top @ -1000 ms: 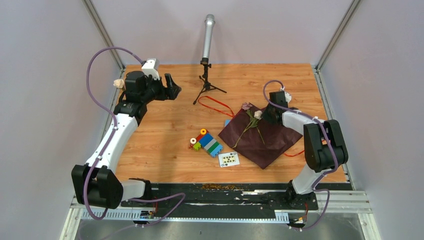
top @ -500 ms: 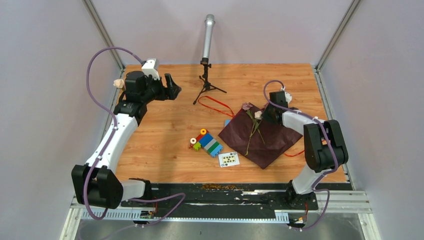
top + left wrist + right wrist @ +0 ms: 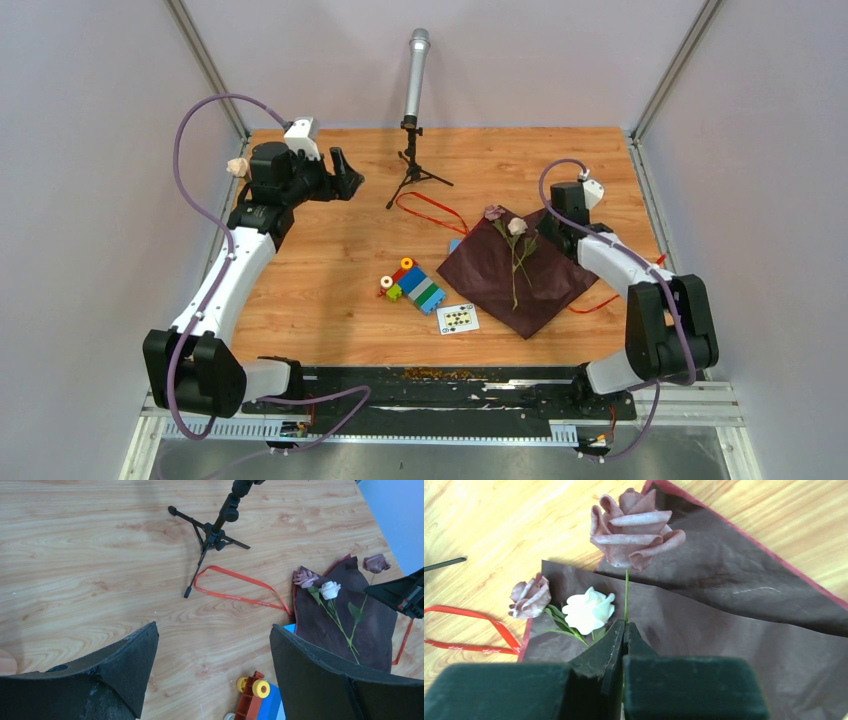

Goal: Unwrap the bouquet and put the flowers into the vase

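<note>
Three flowers (image 3: 516, 228): light, thin-stemmed, easily bent; best pinched on the stem, not the head.
Purple rose (image 3: 634, 530): gripped below the head, over the wrap (image 3: 734, 585).
Right hand (image 3: 625, 627): closed tight on that stem.
Left hand (image 3: 212, 635): spread wide, nothing held.
Others: laid on the wrap.

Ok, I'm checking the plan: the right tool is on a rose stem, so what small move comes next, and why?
Probably a short lift straight up. The right tool is shut on the purple rose by its stem; the white rose lies right beside it on the paper, and the vase stands far off to the left.
</note>
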